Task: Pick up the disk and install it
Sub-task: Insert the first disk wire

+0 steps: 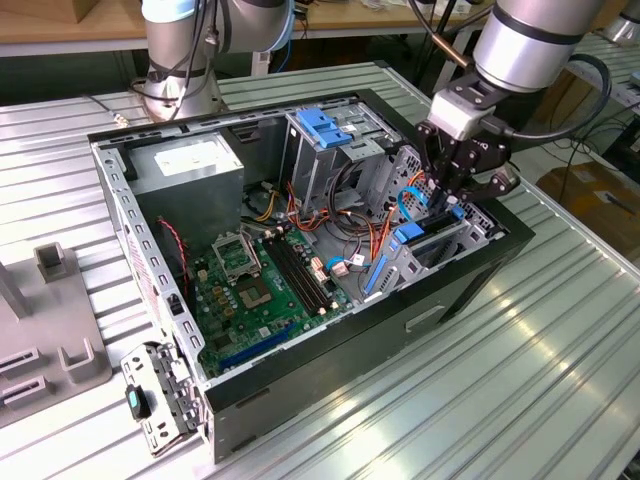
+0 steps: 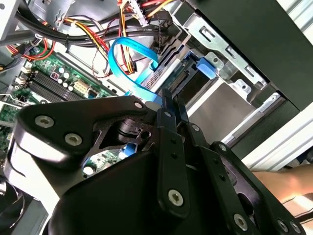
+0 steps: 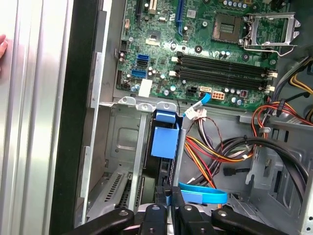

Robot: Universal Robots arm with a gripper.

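Note:
The disk (image 3: 165, 142) stands on edge in a slot of the metal bay (image 3: 122, 142) at the case's side wall; its blue plastic frame shows at the far end. My gripper (image 3: 169, 196) sits over the disk's near end, its black fingers (image 3: 179, 203) shut on the thin edge. In the exterior view the gripper (image 1: 446, 200) reaches down into the bay at the case's right corner, with the disk's blue frame (image 1: 407, 236) just below it. In the second wrist view the fingertips (image 2: 168, 105) are close together beside the disk's blue tab (image 2: 206, 67).
The open black case (image 1: 470, 290) holds a green motherboard (image 1: 255, 290), a grey power-supply box (image 1: 190, 165), a metal cage with a blue latch (image 1: 325, 125) and loose cables. A blue flat cable (image 3: 203, 196) loops beside the fingers. A grey fixture (image 1: 50, 320) stands on the exterior view's left. A fingertip (image 3: 2, 46) shows.

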